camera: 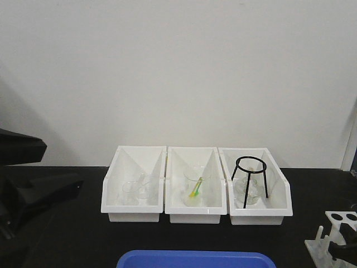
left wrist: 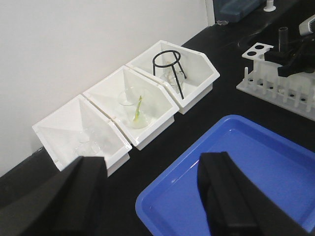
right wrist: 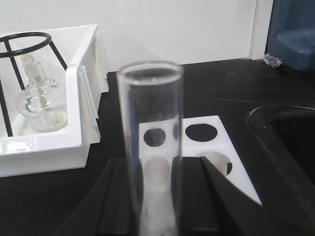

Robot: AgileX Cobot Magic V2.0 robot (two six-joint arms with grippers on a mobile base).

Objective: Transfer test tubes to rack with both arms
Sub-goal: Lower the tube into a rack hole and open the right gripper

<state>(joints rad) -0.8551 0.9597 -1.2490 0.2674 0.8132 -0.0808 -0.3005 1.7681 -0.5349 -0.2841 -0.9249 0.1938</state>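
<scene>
Glass test tube (right wrist: 151, 147) (round-rimmed) stands in right jaws near white rack (right wrist: 234, 152).

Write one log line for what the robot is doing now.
right gripper: shut on test tube, upright, by rack | left gripper: open, empty

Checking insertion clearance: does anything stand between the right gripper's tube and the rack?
Nothing visible does. The slender clear glass test tube, upright in the right gripper, hangs near the small white plastic rack, whose visible holes are empty.
</scene>
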